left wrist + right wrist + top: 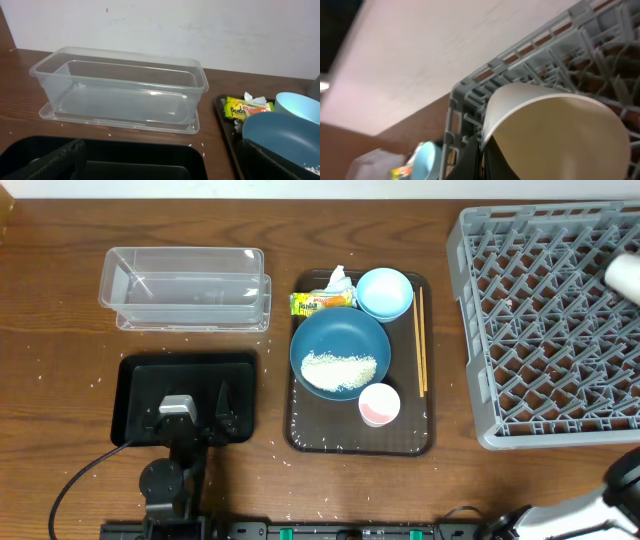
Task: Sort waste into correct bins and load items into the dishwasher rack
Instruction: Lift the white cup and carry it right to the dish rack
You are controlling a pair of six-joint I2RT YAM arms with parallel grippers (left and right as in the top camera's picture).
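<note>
My L gripper (pixel 190 412) is spread, parked over the black tray (pixel 135 380) left of the serving tray (pixel 300 435). My R gripper (pixel 480 159) looks pinched on a white cup (pixel 520 115), tilted over the rack (pixel 540 330) right of the serving tray, prob. to seat it mouth-down. Rice (pixel 338 370) and wrapper (pixel 318 302) are on the serving tray, unsorted.

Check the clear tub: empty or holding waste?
Empty: the clear tub shows only its bare bottom in both views.
</note>
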